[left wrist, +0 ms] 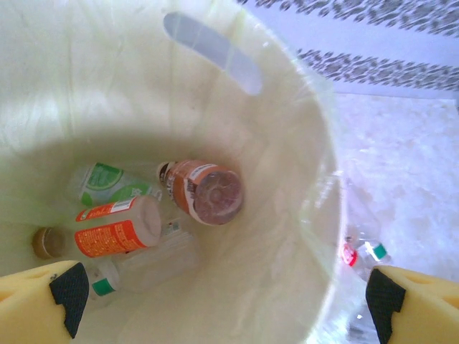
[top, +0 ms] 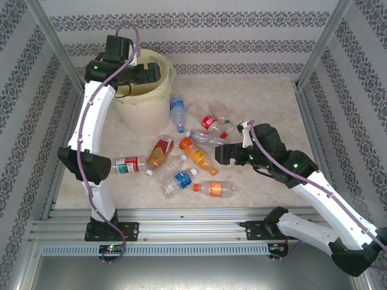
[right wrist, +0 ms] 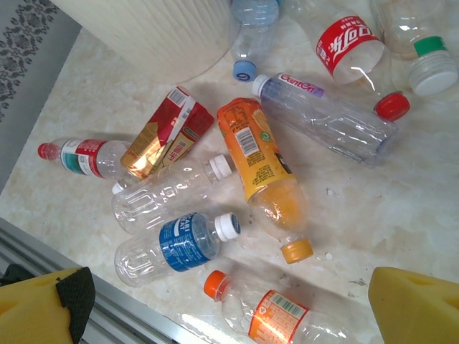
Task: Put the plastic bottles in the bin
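Where the counter (top: pixel 266 96) spread out, the bin (top: pixel 142 115) stood at 11 o'clock. The left end effector (left wrist: pixel 226 301) hung over it, wide apart and empty. The right end effector (right wrist: pixel 229 301), empty too, gaped at 3 o'clock from the plastic bottles (top: pixel 198 154); some lay inside the bin.

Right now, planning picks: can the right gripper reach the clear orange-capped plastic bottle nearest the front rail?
Likely yes: the open right gripper hovers near the orange-capped bottle, nothing on it.
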Robot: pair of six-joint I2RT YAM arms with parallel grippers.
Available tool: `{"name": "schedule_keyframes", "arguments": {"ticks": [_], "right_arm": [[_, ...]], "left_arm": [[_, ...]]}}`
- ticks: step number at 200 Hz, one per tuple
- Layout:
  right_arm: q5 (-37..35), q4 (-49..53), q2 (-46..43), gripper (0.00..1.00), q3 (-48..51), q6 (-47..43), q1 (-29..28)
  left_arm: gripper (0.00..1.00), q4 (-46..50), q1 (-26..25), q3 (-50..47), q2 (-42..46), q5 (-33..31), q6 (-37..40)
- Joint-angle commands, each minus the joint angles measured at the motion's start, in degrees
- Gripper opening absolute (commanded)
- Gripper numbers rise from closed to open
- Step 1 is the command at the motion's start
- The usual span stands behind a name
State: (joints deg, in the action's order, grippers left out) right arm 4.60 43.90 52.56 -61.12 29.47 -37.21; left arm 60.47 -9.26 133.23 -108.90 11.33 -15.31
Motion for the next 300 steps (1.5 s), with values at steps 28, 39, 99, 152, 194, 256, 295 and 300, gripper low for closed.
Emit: {"name": "schedule_keyframes", "arguments": {"ticks": [28, 39, 99, 152, 194, 256, 295, 300], "right_arm": [[-5.4, 2.6, 0.5, 0.98, -1.1, 2.6, 1.7], [-5.9, 3.6, 0.8, 0.98, -1.6, 3.0, 2.4], [-6.1, 6.7, 1.2, 0.98, -2.5, 3.7, 7.4], [0.3, 7.1, 4.8, 0.95, -3.7, -1.4, 14.9], [3.9, 6.4, 9.7, 0.90, -5.5, -6.3, 18.9], [7.0, 2.4, 22.2, 0.83, -9.6, -9.6, 21.1], [10.0, -0.8, 31.8, 0.81, -13.3, -15.0, 21.0], [10.4, -0.6, 32.9, 0.80, -14.0, -16.5, 21.1]], "left_arm": [[1.00, -4.7, -2.9, -6.8, 12.0, 6.1, 3.5], [1.00, -7.7, -4.4, -10.9, 15.1, 7.4, 3.3], [1.00, -25.3, -17.7, -36.2, 28.5, 12.0, 3.5], [1.00, -42.8, -26.7, -58.5, 35.4, 17.2, 4.5], [1.00, -48.6, -27.2, -67.0, 36.2, 20.6, 7.0], [1.00, -51.2, -27.4, -71.8, 36.7, 16.6, 7.7], [1.00, -51.2, -27.4, -72.2, 36.0, 16.2, 8.1], [1.00, -51.1, -27.4, -72.2, 35.8, 16.2, 8.2]]}}
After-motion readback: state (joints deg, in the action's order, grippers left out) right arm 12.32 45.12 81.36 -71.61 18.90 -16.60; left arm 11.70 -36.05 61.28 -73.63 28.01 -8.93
